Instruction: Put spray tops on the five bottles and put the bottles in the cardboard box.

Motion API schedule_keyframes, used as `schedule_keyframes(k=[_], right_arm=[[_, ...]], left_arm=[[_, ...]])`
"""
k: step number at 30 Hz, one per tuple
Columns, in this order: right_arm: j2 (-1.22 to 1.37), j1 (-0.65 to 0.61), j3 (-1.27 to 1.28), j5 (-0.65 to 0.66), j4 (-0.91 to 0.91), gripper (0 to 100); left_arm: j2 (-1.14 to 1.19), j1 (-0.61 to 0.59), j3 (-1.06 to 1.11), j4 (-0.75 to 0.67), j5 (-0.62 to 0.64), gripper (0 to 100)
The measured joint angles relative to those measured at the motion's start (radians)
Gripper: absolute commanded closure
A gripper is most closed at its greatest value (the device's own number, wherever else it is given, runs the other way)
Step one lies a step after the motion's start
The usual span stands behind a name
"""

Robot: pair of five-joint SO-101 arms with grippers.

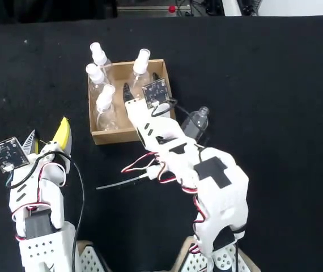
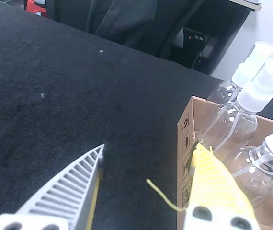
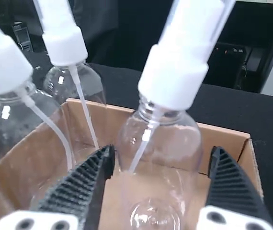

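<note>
The cardboard box [image 1: 113, 136] sat on the black bench [image 1: 263, 85] with four spray-topped bottles [image 1: 106, 107] standing inside. The right gripper [image 3: 163, 153] hung over the box, its jaws wide on either side of one bottle [image 3: 160, 139], not closed on it. A fifth bottle [image 1: 195, 123], bare-necked, sat on the bench just outside the box, beside that arm. The left gripper [image 2: 150, 148] gaped wide and empty near the box's corner.
</note>
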Motion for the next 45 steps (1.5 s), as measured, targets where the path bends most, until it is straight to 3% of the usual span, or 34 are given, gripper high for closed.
schedule_keyframes(k=[29, 35, 45], right_arm=[[-0.342, -0.002, 0.298, 0.000, 0.026, 71.2], [-0.559, 0.011, 0.311, 0.000, 0.330, 71.2], [-1.065, 0.123, 0.285, 0.000, 1.066, 71.2]], left_arm=[[0.000, 0.000, 0.000, 0.000, 0.000, 73], [0.000, 0.000, 0.000, 0.000, 0.000, 73], [0.000, 0.000, 0.000, 0.000, -0.046, 73]])
